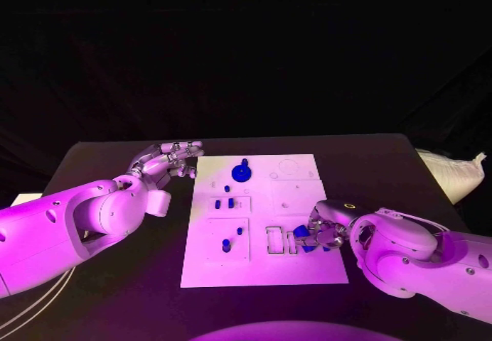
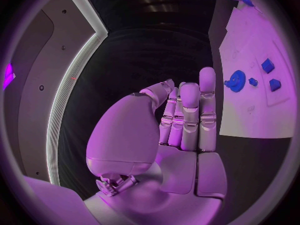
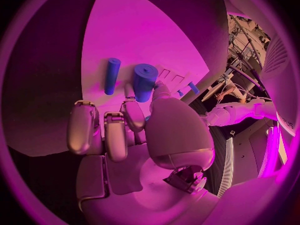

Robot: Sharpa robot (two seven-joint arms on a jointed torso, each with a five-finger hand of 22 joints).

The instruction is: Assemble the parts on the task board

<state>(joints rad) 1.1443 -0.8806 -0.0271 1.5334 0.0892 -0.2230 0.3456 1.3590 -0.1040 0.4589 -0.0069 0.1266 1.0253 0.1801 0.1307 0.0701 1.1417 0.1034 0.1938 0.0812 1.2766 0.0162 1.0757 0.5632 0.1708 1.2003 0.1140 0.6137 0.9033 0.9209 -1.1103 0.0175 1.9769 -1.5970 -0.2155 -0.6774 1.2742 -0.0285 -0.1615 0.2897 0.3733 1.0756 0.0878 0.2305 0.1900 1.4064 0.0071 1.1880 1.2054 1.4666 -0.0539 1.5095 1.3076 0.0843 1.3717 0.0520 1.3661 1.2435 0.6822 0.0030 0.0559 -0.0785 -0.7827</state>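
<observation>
The white task board (image 1: pixel 308 266) lies in the middle of the black table. At its right edge my right hand (image 1: pixel 322 233) pinches a short blue cylinder (image 1: pixel 303 234) well above the board, beside the rectangular slots (image 1: pixel 274 239). In the right wrist view the thumb and a finger flank that cylinder (image 3: pixel 144 81), and a thin blue rod (image 3: pixel 111 76) lies on the board (image 3: pixel 125 30) next to it. My left hand (image 1: pixel 170 159) hovers off the board's far left corner, fingers straight and holding nothing. A round blue part (image 1: pixel 241 172) and small blue pieces (image 1: pixel 224 204) sit on the board's left half.
A white bag (image 1: pixel 451 174) lies at the table's right edge. Cables (image 1: pixel 30 305) hang at the near left. More small blue pieces (image 1: pixel 225 245) stand in the near-left panel. The left wrist view shows the round part (image 2: pixel 237 80) on the board (image 2: pixel 250 115).
</observation>
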